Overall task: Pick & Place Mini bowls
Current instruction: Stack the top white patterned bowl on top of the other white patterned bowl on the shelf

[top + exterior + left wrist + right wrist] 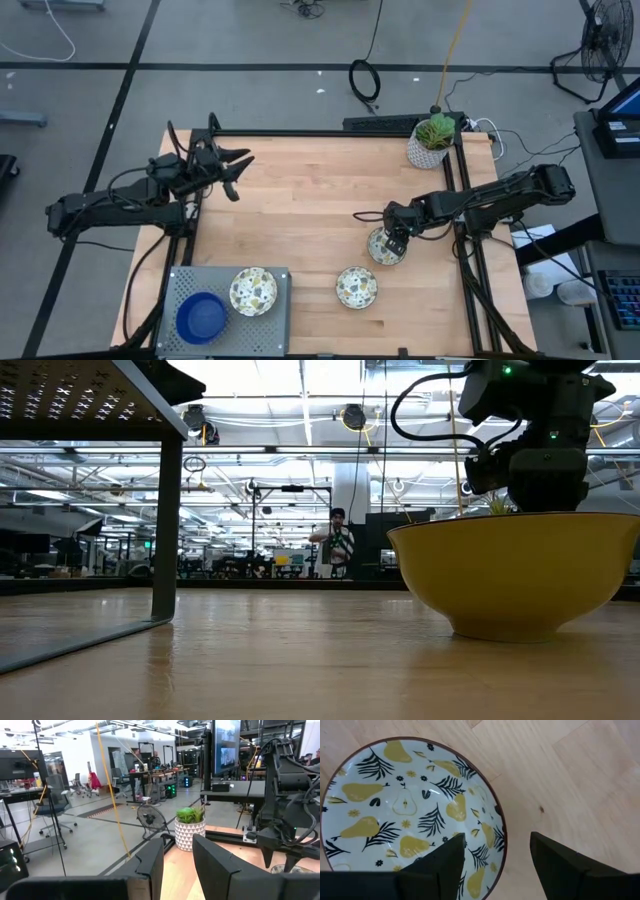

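My right gripper (393, 238) (497, 862) is open and points down over a mini bowl (384, 248) (410, 815), cream-white inside with yellow pears and dark leaves. One finger stands inside its rim and one outside; no touch shows. A second patterned bowl (356, 288) rests on the wood near the near edge. A third (254, 291) and a deep blue bowl (201, 316) sit on a grey tray (180, 283). In the low view a bowl with a yellow outside (510, 575) stands below the right gripper (530, 460). My left gripper (235, 165) (177, 865) waits open at the far left.
A white pot with a green plant (432, 140) (190, 832) stands at the table's far right corner. The raised grey tray's leg (167, 530) stands at the near left. Black frame rails (462, 200) border the table. Bare wood (300, 210) lies in the middle.
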Motion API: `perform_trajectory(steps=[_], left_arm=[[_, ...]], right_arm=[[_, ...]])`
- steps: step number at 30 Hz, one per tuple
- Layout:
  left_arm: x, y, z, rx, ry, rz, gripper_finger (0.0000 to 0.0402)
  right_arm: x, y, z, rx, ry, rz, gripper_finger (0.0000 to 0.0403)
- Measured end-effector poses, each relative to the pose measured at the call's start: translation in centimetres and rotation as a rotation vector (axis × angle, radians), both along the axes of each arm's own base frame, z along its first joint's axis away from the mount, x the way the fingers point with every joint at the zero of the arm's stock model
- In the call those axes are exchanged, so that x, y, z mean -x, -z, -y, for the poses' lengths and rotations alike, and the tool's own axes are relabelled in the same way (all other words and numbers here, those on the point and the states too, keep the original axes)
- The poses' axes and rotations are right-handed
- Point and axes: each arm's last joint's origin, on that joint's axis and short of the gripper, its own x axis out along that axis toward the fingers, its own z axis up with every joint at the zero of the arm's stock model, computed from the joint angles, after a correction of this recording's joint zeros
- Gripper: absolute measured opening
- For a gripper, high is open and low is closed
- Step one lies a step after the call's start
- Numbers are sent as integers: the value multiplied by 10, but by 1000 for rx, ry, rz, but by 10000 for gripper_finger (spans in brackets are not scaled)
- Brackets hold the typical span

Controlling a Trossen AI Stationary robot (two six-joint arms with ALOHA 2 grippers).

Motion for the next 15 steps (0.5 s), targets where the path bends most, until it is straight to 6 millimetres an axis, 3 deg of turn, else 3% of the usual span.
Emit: perform_trajectory(steps=[8,15], left_arm=[[0,-1,0,-9,-2,3,108],[0,-1,0,-8,-9,3,108]], right_arm=[[0,0,0,1,0,0,201],[0,0,0,-1,0,-1,146]])
